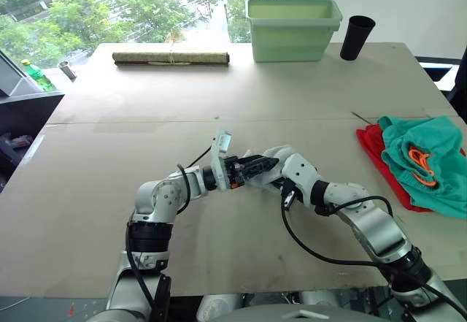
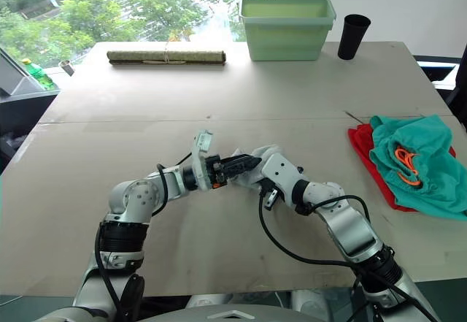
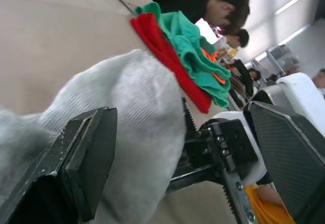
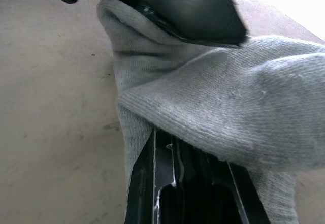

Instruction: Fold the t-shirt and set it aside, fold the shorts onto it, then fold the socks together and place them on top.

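Observation:
The light grey socks (image 1: 266, 182) lie bunched near the table's middle, between my two grippers. My left gripper (image 1: 261, 165) reaches in from the left, open, with the sock bulk (image 3: 127, 112) between its fingers and touching one of them. My right gripper (image 4: 162, 148) comes from the right, shut on the socks (image 4: 213, 107), which drape over its fingers. At the table's right edge the teal shorts (image 1: 430, 154) with an orange cord lie on top of the red t-shirt (image 1: 373, 147).
A pale green bin (image 1: 292, 30), a black cup (image 1: 356, 37) and a rolled mat (image 1: 171, 58) stand along the far side of the table (image 1: 109, 154). People (image 3: 203, 0) are beyond the table's right side.

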Robot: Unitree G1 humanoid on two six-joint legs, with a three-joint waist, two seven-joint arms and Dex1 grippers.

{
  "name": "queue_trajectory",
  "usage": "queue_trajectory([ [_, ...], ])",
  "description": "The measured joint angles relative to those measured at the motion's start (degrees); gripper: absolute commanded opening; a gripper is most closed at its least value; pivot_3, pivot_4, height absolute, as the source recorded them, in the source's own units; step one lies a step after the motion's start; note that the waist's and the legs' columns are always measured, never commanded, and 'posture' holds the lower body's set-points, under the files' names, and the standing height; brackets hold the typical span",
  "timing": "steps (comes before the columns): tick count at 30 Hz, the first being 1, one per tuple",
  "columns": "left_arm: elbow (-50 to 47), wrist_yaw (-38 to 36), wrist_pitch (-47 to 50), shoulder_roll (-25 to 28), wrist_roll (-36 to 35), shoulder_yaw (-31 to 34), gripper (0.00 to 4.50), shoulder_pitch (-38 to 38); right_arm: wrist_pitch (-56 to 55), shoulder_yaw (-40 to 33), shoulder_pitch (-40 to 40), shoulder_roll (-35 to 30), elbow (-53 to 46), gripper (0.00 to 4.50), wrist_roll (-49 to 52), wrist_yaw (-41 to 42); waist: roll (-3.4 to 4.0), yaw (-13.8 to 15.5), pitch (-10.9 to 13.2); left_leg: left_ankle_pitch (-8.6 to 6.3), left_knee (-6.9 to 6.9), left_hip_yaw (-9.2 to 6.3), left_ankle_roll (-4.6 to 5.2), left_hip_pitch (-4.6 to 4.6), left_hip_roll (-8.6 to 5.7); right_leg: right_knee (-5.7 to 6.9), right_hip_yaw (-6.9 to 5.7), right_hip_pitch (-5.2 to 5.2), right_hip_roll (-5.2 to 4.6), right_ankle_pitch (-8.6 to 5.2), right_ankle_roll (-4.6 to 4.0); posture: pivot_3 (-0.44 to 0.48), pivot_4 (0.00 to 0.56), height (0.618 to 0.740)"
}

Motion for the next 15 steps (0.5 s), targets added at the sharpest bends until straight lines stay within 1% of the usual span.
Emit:
queue_trajectory([
  [2,0.9,-0.1,-0.1,0.1,-0.2,0.9,4.42,-0.1,0.2,0.0,0.1,0.0,-0.2,0.00,0.0,-0.1,0.00,0.0,0.0,0.00,-0.01,-0.01,0.00,0.00,0.00,0.00,-0.01,0.00,0.00,0.00,0.00,0.000,0.150,0.731],
  [4,2.0,0.2,-0.1,0.3,-0.7,3.1,4.42,-0.1,0.3,0.0,0.1,0.0,-0.3,0.00,0.0,-0.1,0.00,0.0,0.0,0.00,0.00,-0.02,0.00,-0.01,0.00,-0.01,-0.04,0.00,0.00,0.00,0.00,0.000,0.150,0.731],
  [5,2.7,0.6,0.0,1.0,-1.3,5.2,4.42,-0.1,0.3,0.0,0.1,0.0,-0.3,0.00,-0.1,-0.1,0.00,0.0,0.0,0.00,0.00,-0.04,0.00,-0.01,0.00,-0.01,-0.07,0.00,0.00,0.00,0.00,0.000,0.150,0.731],
  [8,3.6,0.1,-1.2,6.5,-0.5,8.4,4.42,-0.2,0.3,-0.1,0.2,-0.1,-0.3,0.00,-0.1,-0.1,0.00,0.0,0.0,0.00,0.00,-0.07,0.00,0.00,0.00,-0.01,-0.17,0.00,0.01,0.00,0.00,0.000,0.150,0.731],
  [11,3.5,-1.9,-4.7,11.0,3.4,7.9,4.42,0.1,0.3,-0.2,0.1,-0.2,-0.1,0.00,-0.1,-0.1,0.00,0.2,0.0,0.00,0.00,-0.08,0.00,-0.01,-0.04,-0.03,-0.25,0.03,-0.04,0.00,0.00,0.000,0.150,0.731],
  [12,3.2,-2.7,-6.6,12.3,5.1,6.8,4.42,0.7,0.2,-0.2,0.0,-0.1,0.0,0.00,-0.1,-0.1,0.00,0.1,0.0,-0.01,0.00,-0.08,0.00,-0.01,-0.05,-0.03,-0.23,0.03,-0.05,0.00,0.00,0.000,0.150,0.731],
  [15,2.2,-3.0,-8.9,12.9,7.9,4.5,4.42,2.7,-0.1,-0.2,0.0,0.0,0.3,0.00,-0.1,0.0,0.01,0.1,0.0,-0.01,-0.01,-0.13,0.00,-0.01,-0.03,-0.03,-0.12,0.03,-0.06,-0.01,-0.01,0.000,0.150,0.731],
])
